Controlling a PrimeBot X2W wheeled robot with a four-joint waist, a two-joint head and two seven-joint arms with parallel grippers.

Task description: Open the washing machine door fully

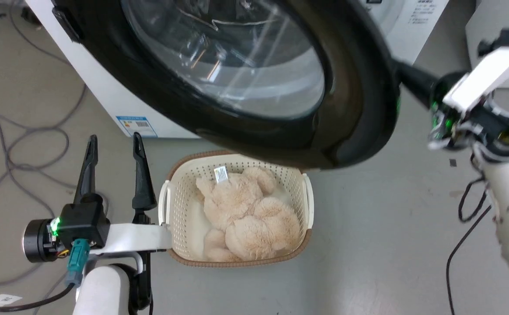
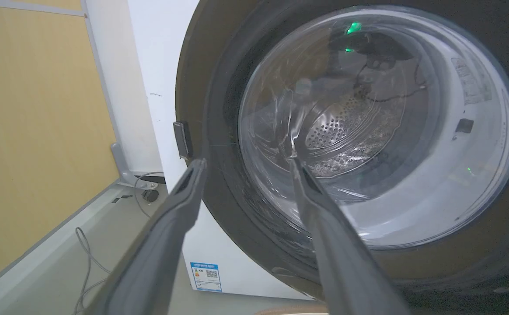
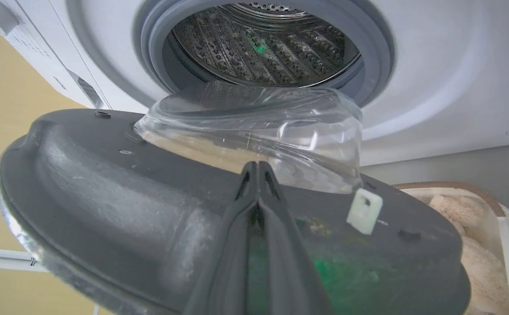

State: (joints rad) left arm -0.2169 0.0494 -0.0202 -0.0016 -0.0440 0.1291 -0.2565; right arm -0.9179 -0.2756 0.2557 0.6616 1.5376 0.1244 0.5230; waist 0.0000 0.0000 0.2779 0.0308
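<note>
Head view: the door (image 1: 245, 78) stands part-way out from the washer (image 1: 106, 100); in front of the washer sit a basket (image 1: 165, 205) with a plush toy (image 1: 245, 214) and my left claw (image 1: 114, 136), spread wide, empty. Left wrist view: glossy rim, bulging glass; I judge it heavy, stiff, slick. Right wrist view: my right claw (image 3: 256, 168), fingers closed together, lies against the matte inner face, the surer place to push; the basket may crowd my arm

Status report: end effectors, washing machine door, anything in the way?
Left end effector open, free. Right end effector shut, against washing machine door inner face. Door partly open. Laundry basket with plush toy beneath it.
</note>
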